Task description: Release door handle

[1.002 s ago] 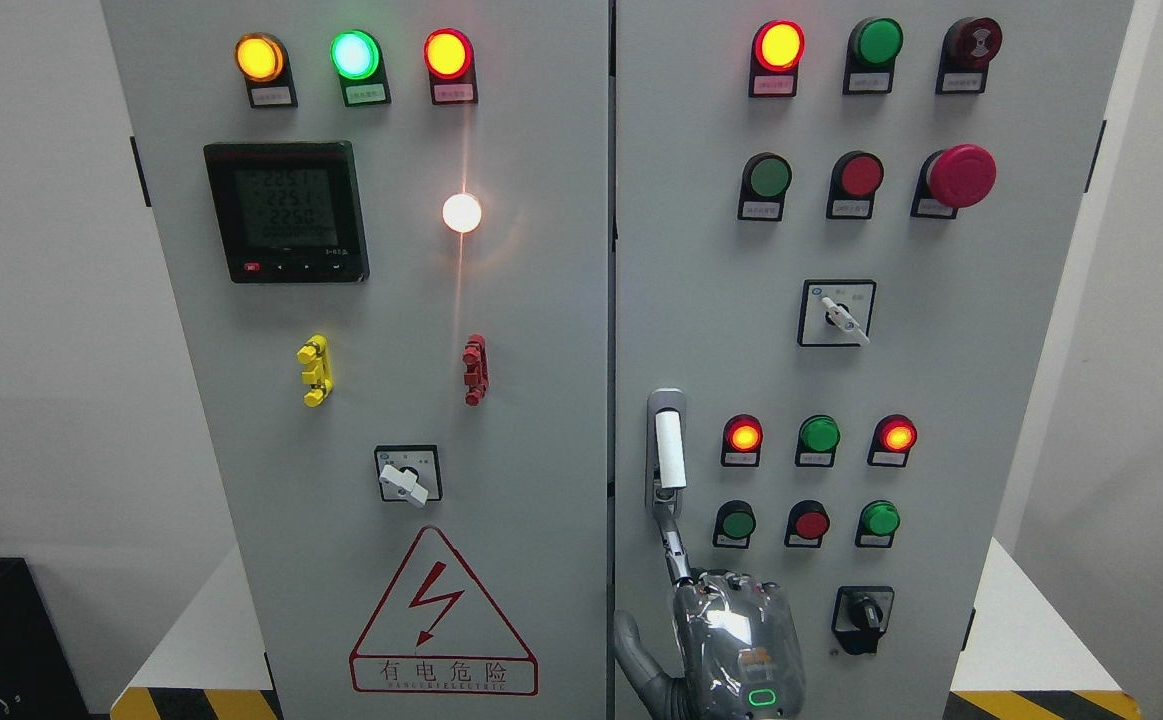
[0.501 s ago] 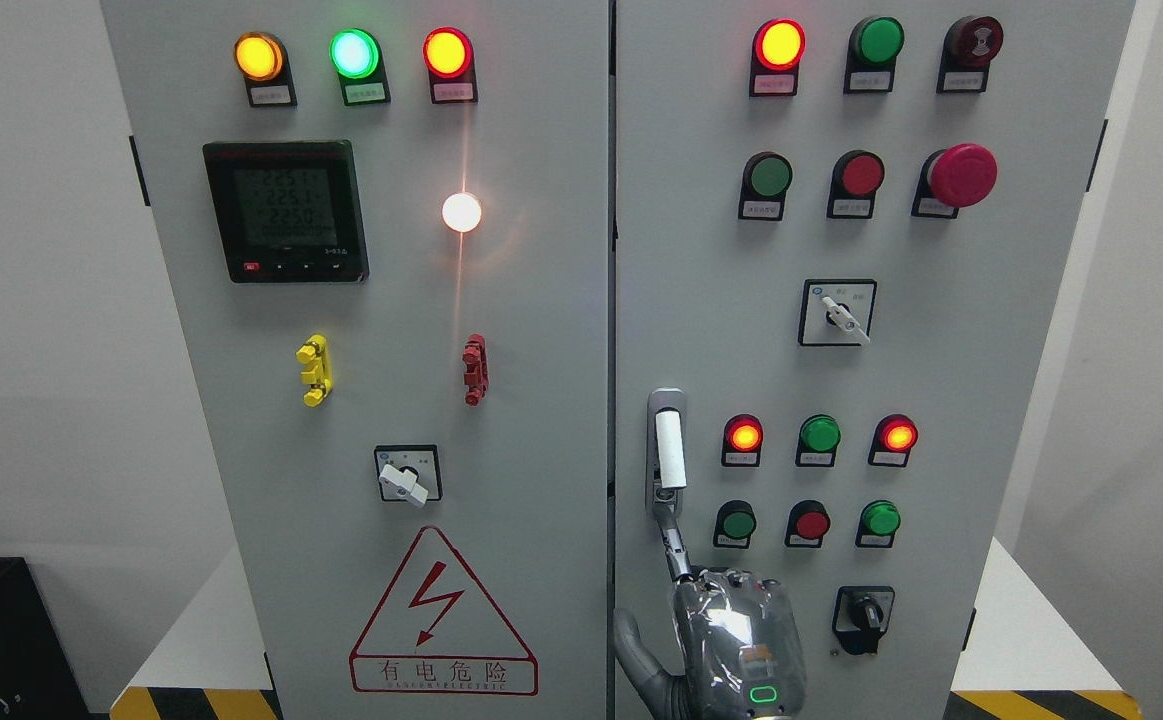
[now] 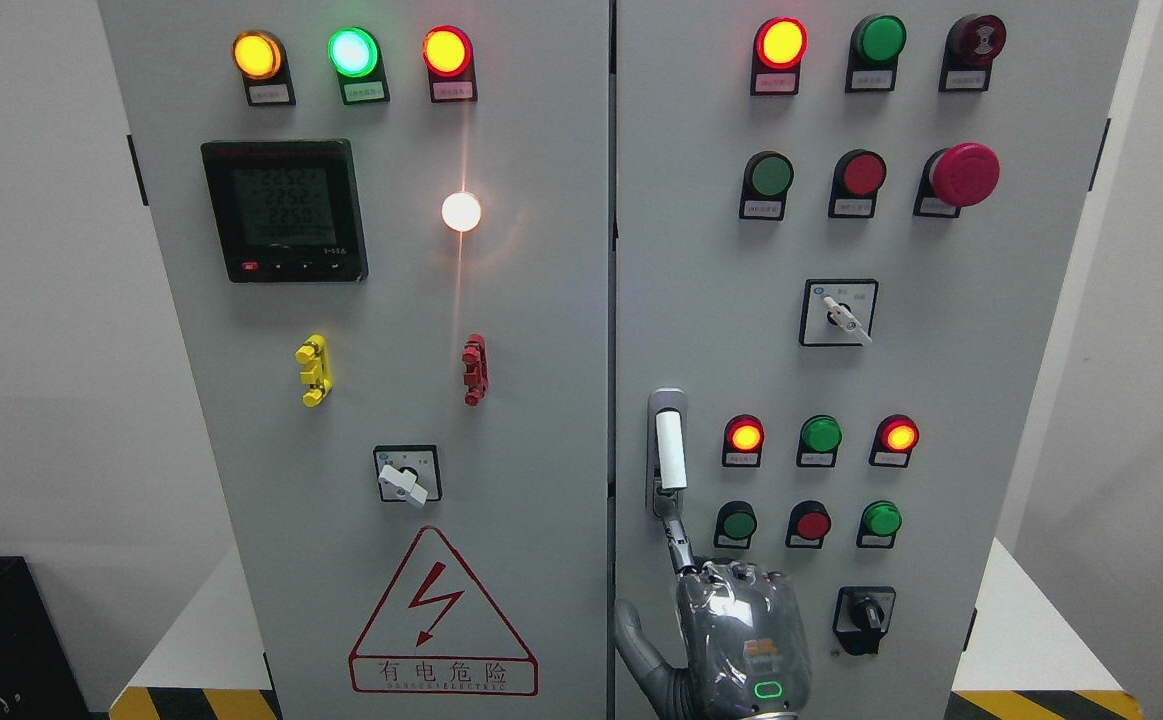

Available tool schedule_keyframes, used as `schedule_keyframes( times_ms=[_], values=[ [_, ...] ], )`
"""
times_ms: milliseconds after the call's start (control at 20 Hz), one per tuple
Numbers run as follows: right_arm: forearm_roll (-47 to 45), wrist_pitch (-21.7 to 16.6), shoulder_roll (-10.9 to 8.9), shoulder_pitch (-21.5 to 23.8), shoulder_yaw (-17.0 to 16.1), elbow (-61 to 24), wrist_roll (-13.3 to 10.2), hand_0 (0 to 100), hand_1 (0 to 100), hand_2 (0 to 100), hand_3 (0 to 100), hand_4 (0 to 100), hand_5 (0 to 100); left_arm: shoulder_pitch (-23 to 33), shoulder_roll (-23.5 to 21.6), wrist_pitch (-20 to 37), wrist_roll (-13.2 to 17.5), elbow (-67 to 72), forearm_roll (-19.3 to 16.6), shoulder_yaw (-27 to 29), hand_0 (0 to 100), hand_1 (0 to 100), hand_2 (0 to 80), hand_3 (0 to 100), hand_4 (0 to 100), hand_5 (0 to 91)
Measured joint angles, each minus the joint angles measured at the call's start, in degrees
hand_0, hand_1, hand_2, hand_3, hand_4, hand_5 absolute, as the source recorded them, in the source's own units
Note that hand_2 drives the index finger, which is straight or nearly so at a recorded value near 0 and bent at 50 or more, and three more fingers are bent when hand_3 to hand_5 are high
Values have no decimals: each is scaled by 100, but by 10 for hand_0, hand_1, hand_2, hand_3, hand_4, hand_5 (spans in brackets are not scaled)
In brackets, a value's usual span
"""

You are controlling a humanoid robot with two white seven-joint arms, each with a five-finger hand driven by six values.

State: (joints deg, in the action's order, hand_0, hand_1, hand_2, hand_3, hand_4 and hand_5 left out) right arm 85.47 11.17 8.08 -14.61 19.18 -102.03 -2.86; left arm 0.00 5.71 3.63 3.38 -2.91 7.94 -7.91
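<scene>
Your door handle [image 3: 670, 452], a white upright lever in a grey recessed plate, sits at the left edge of the right cabinet door [image 3: 991, 420], just left of the small red and green lamps. Compared with a second ago it has not moved, but the right hand [image 3: 736, 640] has slid a touch higher and rightward. One extended finger [image 3: 679, 545] touches the plate's bottom end; the others are curled near the palm, gripping nothing, so the lever itself is free. The warning triangle [image 3: 441, 615] is on the left door.
</scene>
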Motion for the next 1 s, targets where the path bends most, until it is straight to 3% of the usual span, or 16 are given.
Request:
schedule_keyframes(
  times_ms=[300,601,1002],
  values=[
    [-6,-17,0,5,3,-44,-14,503,225,0,872,902,1000,0,0,0,0,-1,0,0,120,556,0,0,0,0],
    [-15,-45,1,74,5,-123,-27,511,228,165,857,892,992,0,0,0,0,0,-1,0,120,556,0,0,0,0],
    [-25,-91,0,272,6,-300,-33,524,227,232,828,873,969,0,0,0,0,-1,-2,0,120,556,0,0,0,0]
  ],
)
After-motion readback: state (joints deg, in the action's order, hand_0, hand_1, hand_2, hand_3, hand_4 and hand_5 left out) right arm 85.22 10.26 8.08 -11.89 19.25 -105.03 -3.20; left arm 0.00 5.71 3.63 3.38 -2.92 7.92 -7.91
